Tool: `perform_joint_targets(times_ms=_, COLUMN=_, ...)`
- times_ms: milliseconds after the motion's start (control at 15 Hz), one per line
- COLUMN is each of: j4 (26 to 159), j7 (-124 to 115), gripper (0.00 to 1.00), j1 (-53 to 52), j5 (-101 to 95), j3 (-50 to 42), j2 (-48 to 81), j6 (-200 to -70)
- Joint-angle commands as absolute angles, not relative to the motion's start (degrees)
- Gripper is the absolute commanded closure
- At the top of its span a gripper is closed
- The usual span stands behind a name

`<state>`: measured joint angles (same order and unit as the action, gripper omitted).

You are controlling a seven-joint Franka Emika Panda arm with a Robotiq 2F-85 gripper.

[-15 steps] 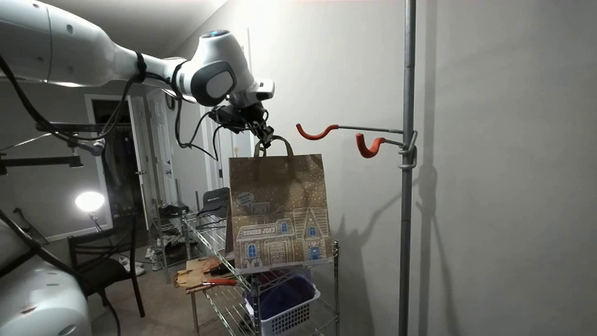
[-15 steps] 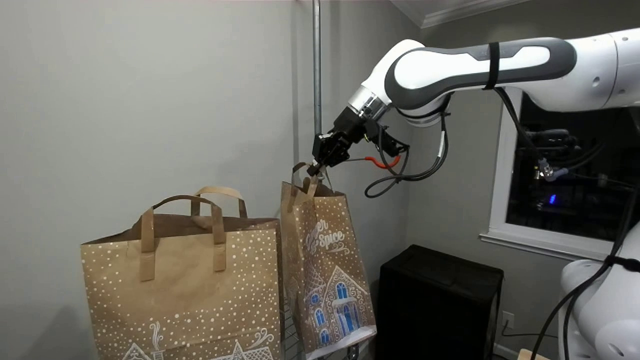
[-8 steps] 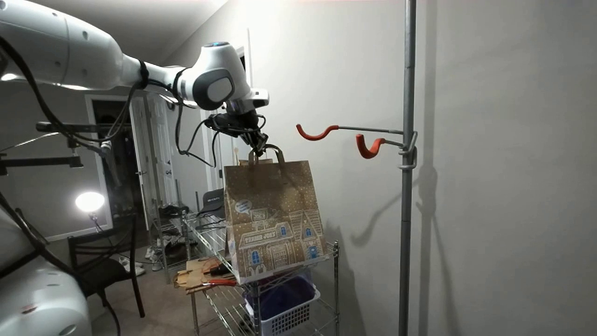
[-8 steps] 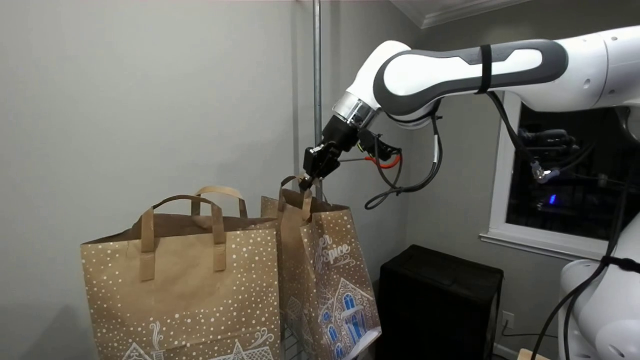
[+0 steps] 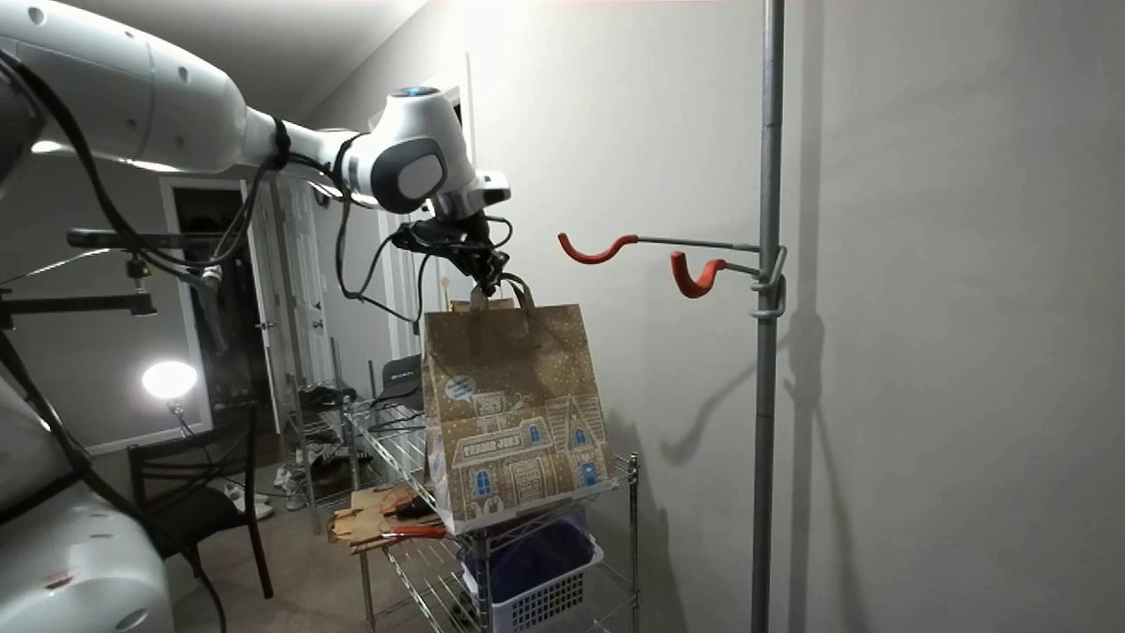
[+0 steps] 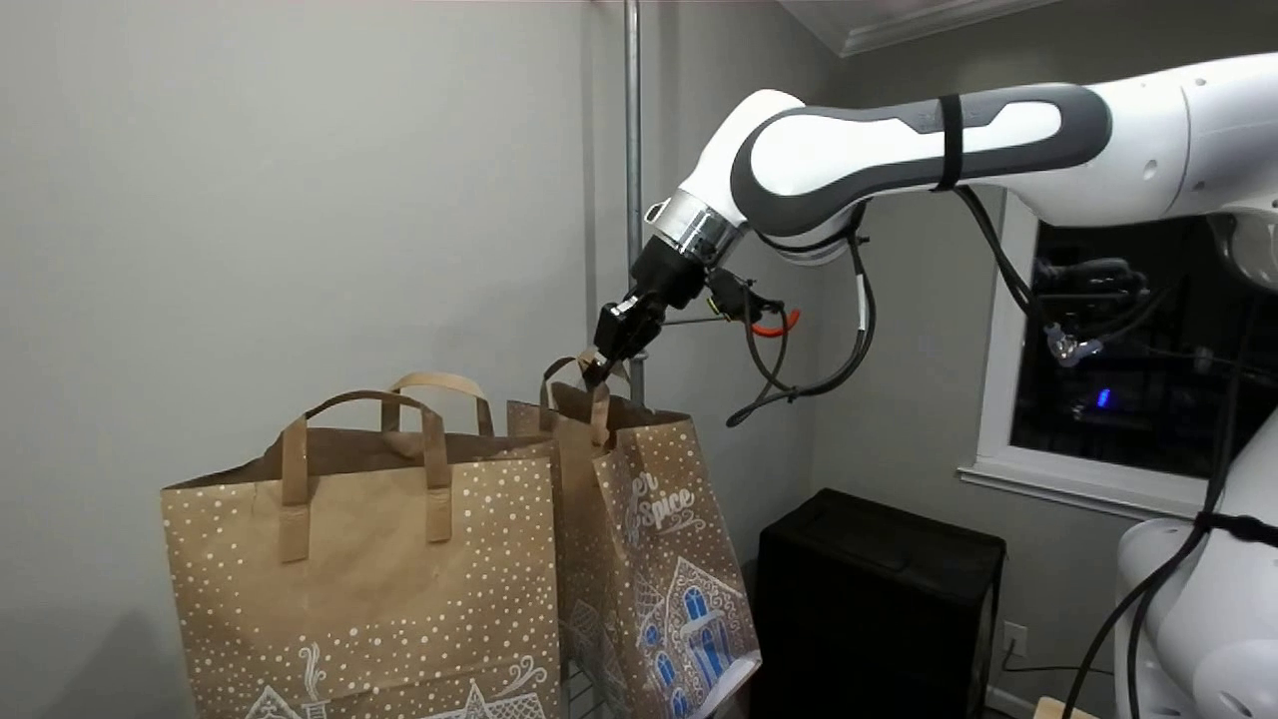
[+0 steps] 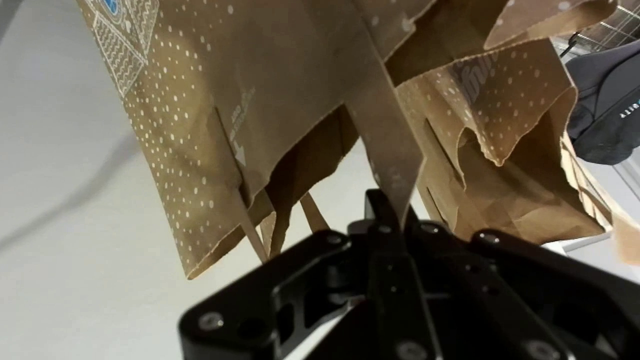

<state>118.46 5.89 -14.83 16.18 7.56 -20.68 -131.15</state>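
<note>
Fingers [image 7: 374, 206] pinched together on handle [image 7: 394, 152] of paper bag [image 5: 518, 413]; I judge grasp done, release not yet made. Can't tell whether bag rests on wire counter [image 5: 393, 455].

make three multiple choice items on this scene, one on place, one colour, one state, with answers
1. Where is the basket?
A on the chair
B on the rack
C on the windowsill

2. What colour are the hooks?
A red
B blue
C white

3. How are the jaws?
A wide open
B shut on nothing
C shut on a handle

1 B: it sits low there, below the held bag.
2 A: both curved ends show red.
3 C: the wrist view shows it pinched between them.
</note>
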Motion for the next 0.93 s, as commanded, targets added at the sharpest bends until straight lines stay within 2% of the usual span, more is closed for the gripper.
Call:
perform_joint_targets(times_ms=0, j4=115.5, j7=13.9, gripper=0.99, j1=-17.0, j5=20.6, j3=5.9, j2=-17.3, j6=-132.7)
perform_joint_targets(times_ms=400, j4=111.0, j7=20.6, gripper=0.99, j1=-17.8, j5=24.9, j3=6.1, j2=-13.0, j6=-132.0)
perform_joint_targets(times_ms=867, j4=108.4, j7=16.8, gripper=0.99, j1=-16.2, j5=23.7, j3=7.1, j2=-11.5, j6=-131.9)
